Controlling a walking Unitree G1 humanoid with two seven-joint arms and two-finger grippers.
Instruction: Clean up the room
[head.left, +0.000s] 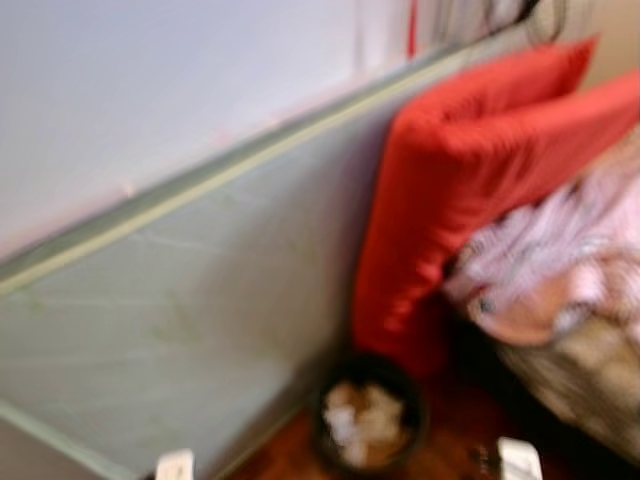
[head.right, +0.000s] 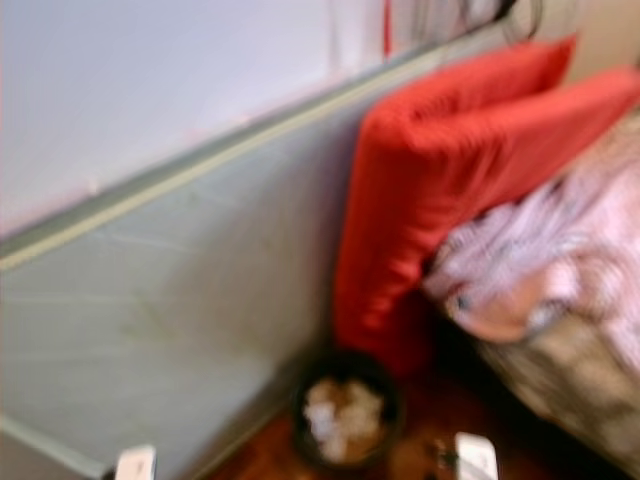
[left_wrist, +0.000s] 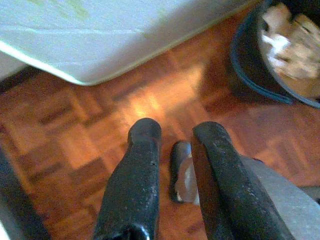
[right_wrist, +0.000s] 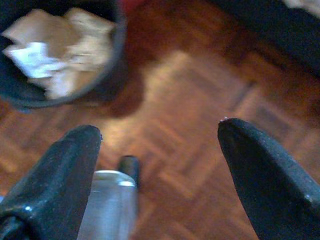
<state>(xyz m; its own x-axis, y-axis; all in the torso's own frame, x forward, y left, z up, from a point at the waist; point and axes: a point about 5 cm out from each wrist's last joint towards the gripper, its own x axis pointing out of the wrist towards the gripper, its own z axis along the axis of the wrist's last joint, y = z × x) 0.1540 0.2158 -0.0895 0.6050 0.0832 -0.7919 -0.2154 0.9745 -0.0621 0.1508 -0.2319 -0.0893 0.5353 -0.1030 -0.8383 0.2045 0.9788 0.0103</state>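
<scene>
A dark round waste bin (head.left: 420, 400) holding crumpled paper (head.left: 362, 420) stands on the parquet floor at the foot of a red cushion (head.left: 470, 170). In the left wrist view my left gripper (left_wrist: 176, 132) hangs over the floor with its fingers close together and nothing between them; the bin (left_wrist: 250, 60) lies beyond it. My right gripper (right_wrist: 160, 132) is open wide above bare floor, with the bin (right_wrist: 117, 45) a short way off. The head views are blurred.
A pale grey-green panel (head.left: 180, 320) runs along the left, and its lower edge (left_wrist: 100, 50) meets the floor. Crumpled pink and white clothing (head.left: 560, 260) lies on a bed at the right. Open parquet floor (right_wrist: 200, 100) lies between the bin and the bed.
</scene>
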